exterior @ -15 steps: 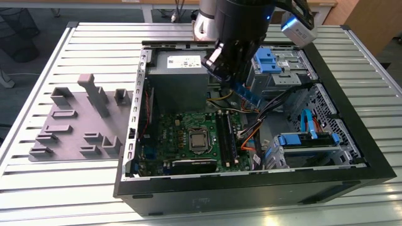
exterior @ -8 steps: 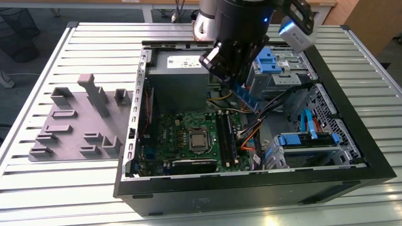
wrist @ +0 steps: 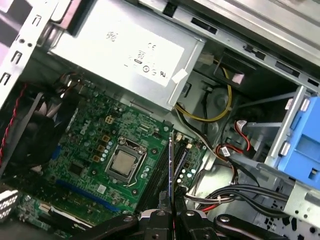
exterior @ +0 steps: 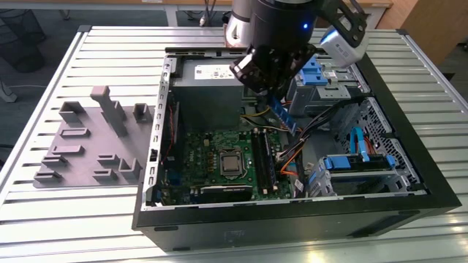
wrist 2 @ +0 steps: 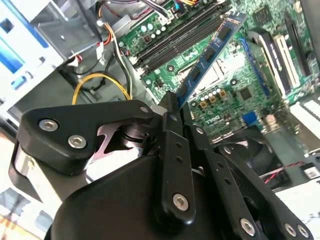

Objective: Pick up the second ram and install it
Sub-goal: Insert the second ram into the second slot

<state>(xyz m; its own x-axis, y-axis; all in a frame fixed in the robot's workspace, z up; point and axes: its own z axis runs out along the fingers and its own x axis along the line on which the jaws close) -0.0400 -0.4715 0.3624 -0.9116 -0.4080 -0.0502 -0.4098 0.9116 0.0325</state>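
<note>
A: Nearest the lens in the second wrist view is the gripper (wrist 2: 172, 107), black linkages and bolts, its fingers (wrist 2: 170, 102) pinched narrow on one end of the ram (wrist 2: 212, 47).

B: So the ram is held?

A: Yes. The blue stick runs straight out from the fingertips, over the green board (wrist 2: 235, 85). In the first wrist view it shows edge-on, a thin blue line (wrist: 170, 165) rising from between the fingers (wrist: 161, 214).

B: What lies beside it?

A: The long black slots (wrist 2: 185, 40), at an angle to the stick. One slot already seems to carry a stick, though I cannot be sure. In the exterior view the ram (exterior: 283, 116) hangs tilted under the gripper (exterior: 272, 94), above the slots (exterior: 264, 159) and not touching them.

B: And around the fingers?

A: To one side, the bare socket (wrist: 123, 162) with its metal square. To the other, a tangle of cables (wrist: 220, 112), yellow, red and black, close to the slots. Behind stands the grey supply box (wrist: 125, 50); further off, a blue drive cage (wrist: 302, 145).

B: Anything outside the case (exterior: 292, 219)?

A: A grey tray (exterior: 87, 142) on the slatted table (exterior: 44, 219), well apart from the gripper.
</note>
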